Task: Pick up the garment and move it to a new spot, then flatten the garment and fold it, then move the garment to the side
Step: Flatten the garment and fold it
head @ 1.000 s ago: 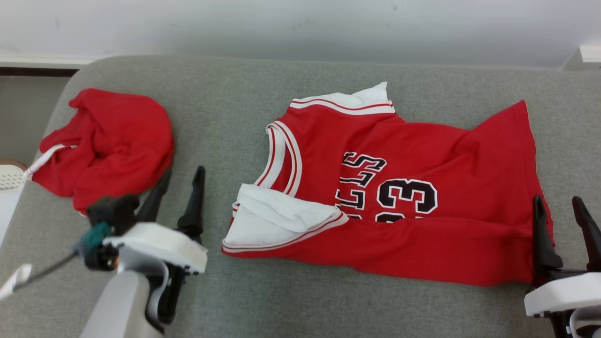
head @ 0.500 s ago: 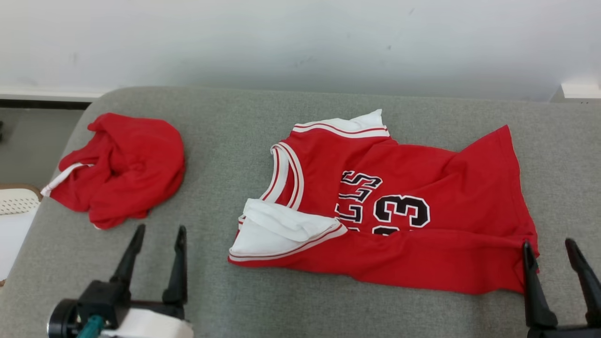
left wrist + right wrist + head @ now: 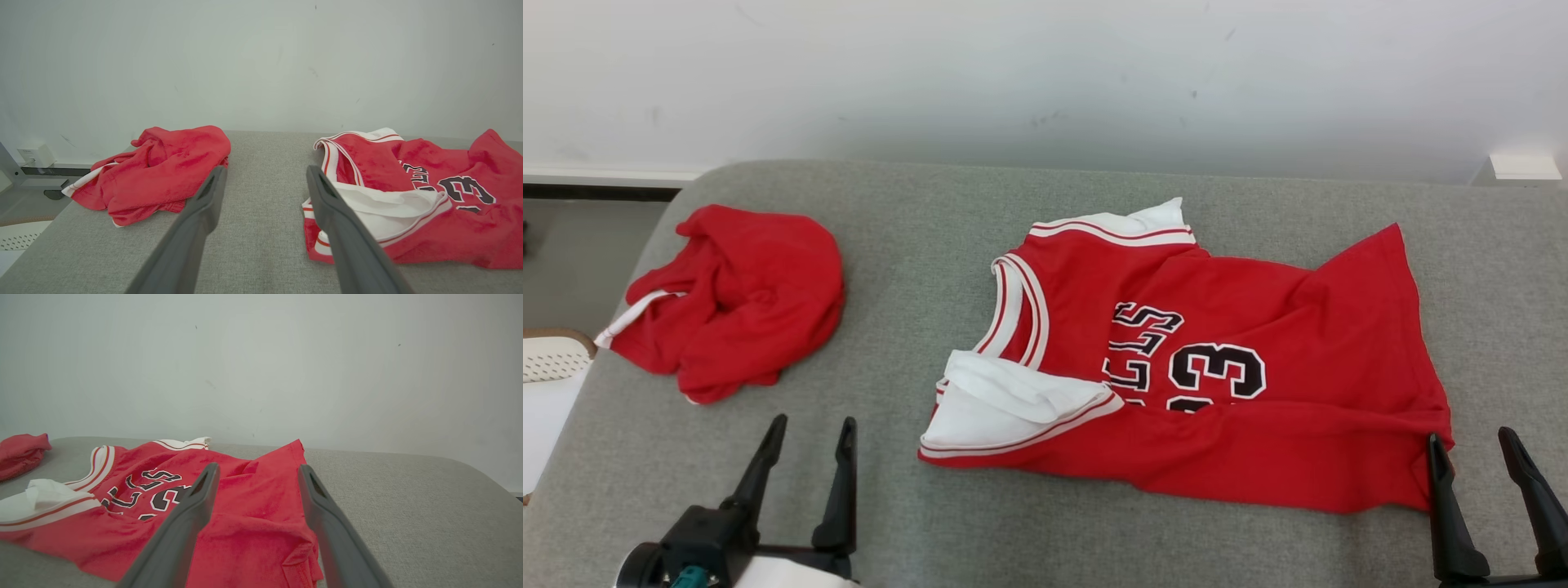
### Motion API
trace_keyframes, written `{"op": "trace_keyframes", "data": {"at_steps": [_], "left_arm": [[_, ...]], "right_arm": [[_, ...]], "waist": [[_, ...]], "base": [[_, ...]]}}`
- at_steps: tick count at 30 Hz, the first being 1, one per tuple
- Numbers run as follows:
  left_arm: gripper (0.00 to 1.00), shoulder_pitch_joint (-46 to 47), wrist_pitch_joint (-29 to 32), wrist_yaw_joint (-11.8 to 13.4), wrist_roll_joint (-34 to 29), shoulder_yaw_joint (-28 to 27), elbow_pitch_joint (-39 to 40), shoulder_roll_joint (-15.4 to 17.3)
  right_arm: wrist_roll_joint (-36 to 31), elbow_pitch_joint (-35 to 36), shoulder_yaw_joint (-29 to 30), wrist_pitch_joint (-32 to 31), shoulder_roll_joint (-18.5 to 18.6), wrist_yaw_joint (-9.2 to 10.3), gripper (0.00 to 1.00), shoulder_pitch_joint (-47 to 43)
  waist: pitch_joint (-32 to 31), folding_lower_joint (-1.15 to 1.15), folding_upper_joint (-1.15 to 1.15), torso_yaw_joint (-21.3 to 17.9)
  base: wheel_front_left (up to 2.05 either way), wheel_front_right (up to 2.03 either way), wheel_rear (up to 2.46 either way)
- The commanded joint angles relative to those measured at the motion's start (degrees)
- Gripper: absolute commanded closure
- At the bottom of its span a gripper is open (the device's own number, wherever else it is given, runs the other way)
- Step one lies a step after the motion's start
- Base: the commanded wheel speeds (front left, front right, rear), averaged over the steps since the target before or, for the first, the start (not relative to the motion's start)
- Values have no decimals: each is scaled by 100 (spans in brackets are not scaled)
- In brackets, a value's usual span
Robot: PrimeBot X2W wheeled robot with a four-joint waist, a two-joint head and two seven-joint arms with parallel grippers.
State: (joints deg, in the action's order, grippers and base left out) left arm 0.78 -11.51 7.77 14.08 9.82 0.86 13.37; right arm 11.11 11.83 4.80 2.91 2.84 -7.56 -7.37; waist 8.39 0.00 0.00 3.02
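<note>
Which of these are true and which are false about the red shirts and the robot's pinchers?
1. The jersey lies spread out on the grey cushion. True.
2. The left gripper is squeezing the crumpled red garment. False: it is open, holds nothing and sits apart from that garment.
3. The crumpled red garment lies to the left of the jersey, with bare cushion between them. True.
4. The right gripper is shut on the jersey. False: its fingers stand apart, by the jersey's near right corner.
5. The jersey shows the number 45. False: it shows 23.
</note>
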Motion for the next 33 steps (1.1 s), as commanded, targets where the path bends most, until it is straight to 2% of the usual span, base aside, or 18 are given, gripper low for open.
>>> {"op": "trace_keyframes", "data": {"at_steps": [1,5,7,12,17,25,29,30,31,32,33], "left_arm": [[0,-1,11,-15,19,-2,-1,33],[0,128,173,-197,182,140,-97,-38],[0,201,345,-383,409,254,-257,-113],[0,618,718,-841,795,474,-950,-278],[0,1139,976,-1179,1139,576,-1705,-387],[0,1652,1385,-1424,1492,799,-2441,-426],[0,1752,1708,-1490,1767,1016,-2645,-405],[11,1763,1770,-1510,1803,1109,-2652,-380],[65,1767,1848,-1526,1878,1212,-2633,-380],[100,1774,1874,-1536,1939,1287,-2599,-353],[100,1806,1870,-1541,1938,1361,-2554,-280]], "right_arm": [[62,-21,15,-20,13,15,0,-29],[87,-194,66,-83,13,15,0,-26],[75,-413,118,-107,12,15,0,-35],[61,-1192,246,-58,12,15,0,201],[-35,-1943,252,16,14,15,0,649],[-148,-2807,392,-14,13,15,0,1220],[-130,-3161,305,-272,6,15,0,1356],[-91,-3218,272,-334,3,15,0,1387],[-42,-3285,235,-436,-4,15,9,1408],[9,-3336,217,-529,-6,15,58,1426],[47,-3348,197,-567,-7,15,100,1433]], "waist": [[2,0,0,-5],[49,0,0,12],[117,0,0,24],[360,0,0,73],[581,0,0,50],[728,0,0,43],[746,0,0,24],[747,0,0,16],[749,0,0,13],[751,0,0,13],[754,0,0,12]], "base": [[0,0,0],[0,0,0],[0,0,0],[0,0,0],[0,0,0],[0,0,0],[0,0,0],[0,0,0],[0,0,0],[0,0,0],[0,0,0]]}}
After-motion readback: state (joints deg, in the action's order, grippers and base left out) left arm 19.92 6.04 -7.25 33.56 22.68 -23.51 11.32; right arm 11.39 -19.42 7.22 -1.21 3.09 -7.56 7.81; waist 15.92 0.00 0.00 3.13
